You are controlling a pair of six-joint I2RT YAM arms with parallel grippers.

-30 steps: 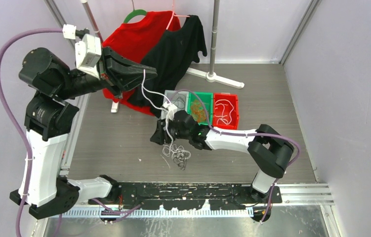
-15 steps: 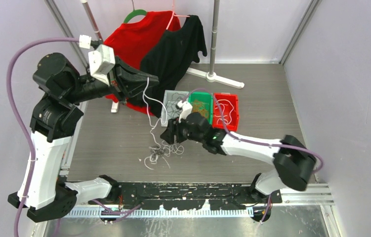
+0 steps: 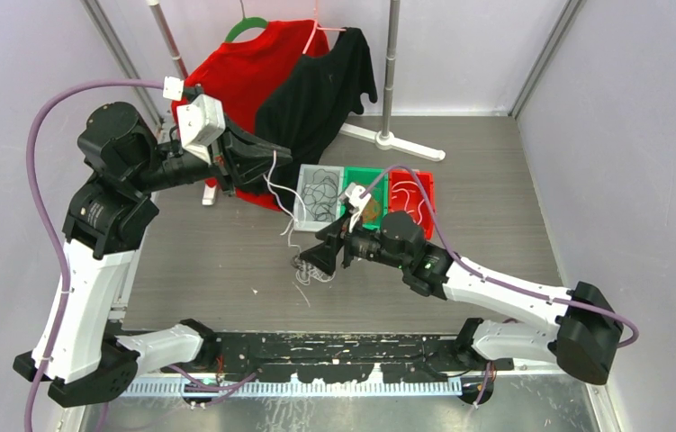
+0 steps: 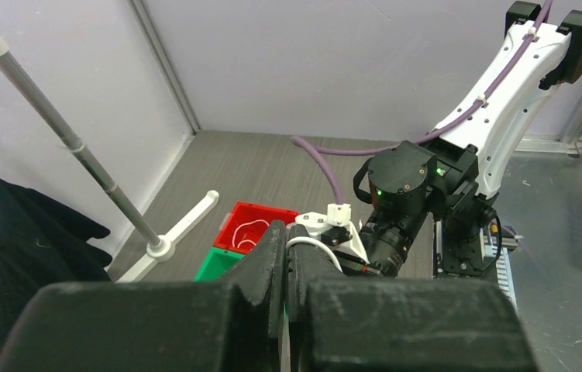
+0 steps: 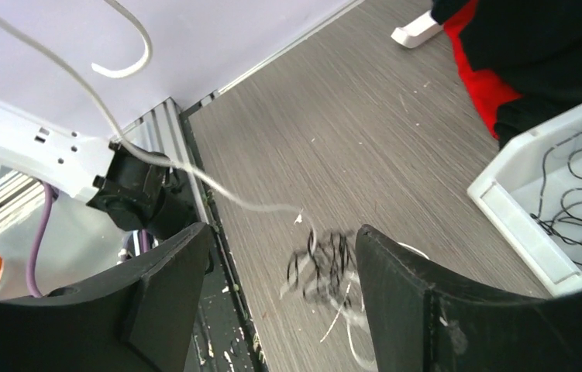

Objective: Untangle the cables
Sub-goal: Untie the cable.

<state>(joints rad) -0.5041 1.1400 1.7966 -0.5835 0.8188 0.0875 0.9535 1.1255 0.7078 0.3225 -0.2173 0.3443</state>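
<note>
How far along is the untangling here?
Done: black cords lie in the pale grey plastic bin, orange-brown ones in the green bin, a white one in the red bin. In hand: the left tool, shut, holds a white cable up from the black-and-white tangle; the right tool hovers open above it. Left: that tangle.

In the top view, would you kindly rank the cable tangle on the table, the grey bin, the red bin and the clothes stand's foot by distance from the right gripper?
1. cable tangle, on the table at the fingertips of the right gripper.
2. grey bin, straight behind.
3. red bin, behind and to the right.
4. clothes stand's foot, far back.
</note>
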